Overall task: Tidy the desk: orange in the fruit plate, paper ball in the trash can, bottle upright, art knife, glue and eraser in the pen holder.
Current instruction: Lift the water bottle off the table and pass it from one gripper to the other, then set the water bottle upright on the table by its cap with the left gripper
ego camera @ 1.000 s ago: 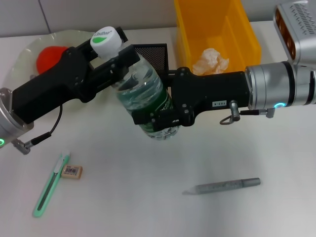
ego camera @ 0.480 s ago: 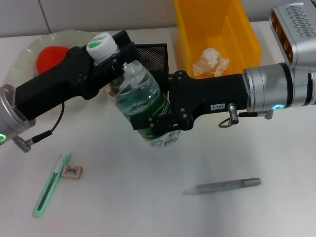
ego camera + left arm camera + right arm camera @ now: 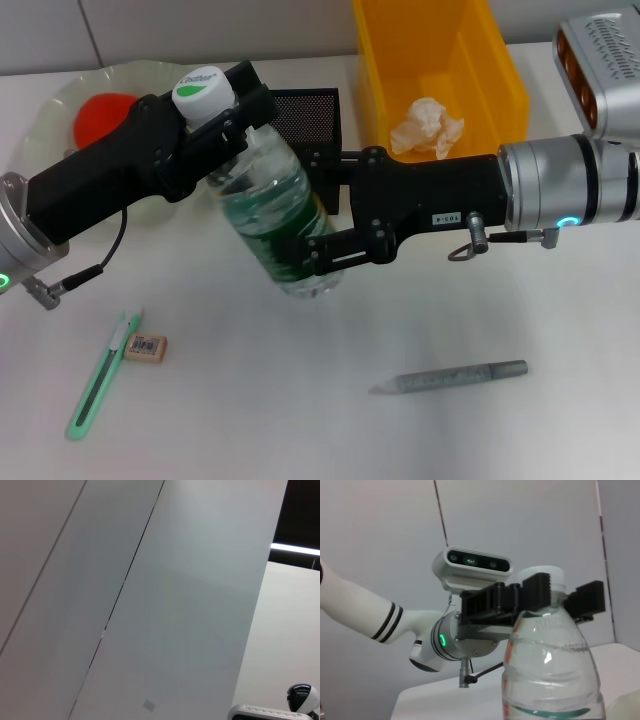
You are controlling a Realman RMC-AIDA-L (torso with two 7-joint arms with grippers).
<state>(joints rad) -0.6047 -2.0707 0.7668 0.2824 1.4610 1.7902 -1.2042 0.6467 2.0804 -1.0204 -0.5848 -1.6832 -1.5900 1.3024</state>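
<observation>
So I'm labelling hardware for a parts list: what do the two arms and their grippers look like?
Both grippers, left gripper and right gripper, are matte black with blocky bodies. Each mounts on a silver cylindrical wrist with a small light, green on the left and blue on the right, and a short looped cable. The right gripper carries a small white label. The right wrist view shows a white arm link with black bands.

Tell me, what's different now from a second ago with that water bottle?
Only the left gripper has hold, at the neck; the right gripper is open near the base. The bottle has tipped more upright, its base swinging left. The knife, eraser and glue stayed put.
</observation>
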